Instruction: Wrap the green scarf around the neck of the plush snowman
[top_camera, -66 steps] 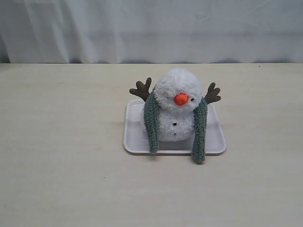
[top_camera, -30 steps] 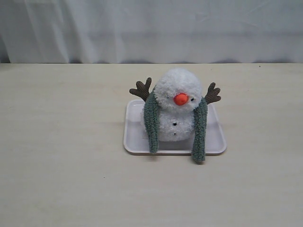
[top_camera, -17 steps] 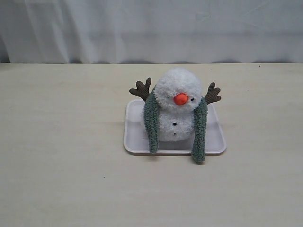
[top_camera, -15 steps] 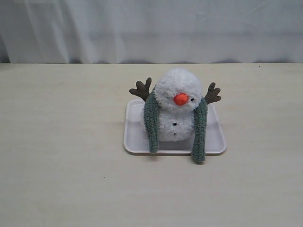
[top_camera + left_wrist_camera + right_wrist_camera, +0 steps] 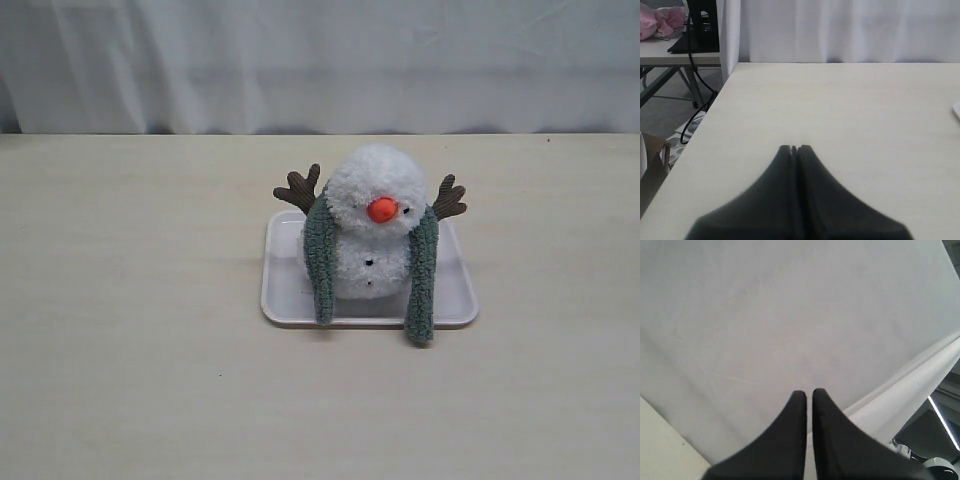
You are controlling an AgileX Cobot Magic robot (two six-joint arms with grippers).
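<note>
The plush snowman [image 5: 376, 185] sits upright on a white tray [image 5: 284, 290] at the middle of the table, facing the exterior camera. The green scarf [image 5: 320, 262] lies behind its neck. Both ends hang down the front, and the right end [image 5: 422, 285] reaches over the tray's front rim. Neither arm shows in the exterior view. My left gripper [image 5: 795, 148] is shut and empty, well above bare tabletop away from the snowman. My right gripper [image 5: 807, 392] points up at the white curtain, its fingers almost touching with nothing between them.
A white curtain [image 5: 320, 60] hangs along the table's far edge. In the left wrist view the table's side edge [image 5: 715, 107] drops to the floor, with cables [image 5: 697, 75] and another table beyond. A corner of the tray [image 5: 957, 109] shows at that frame's border.
</note>
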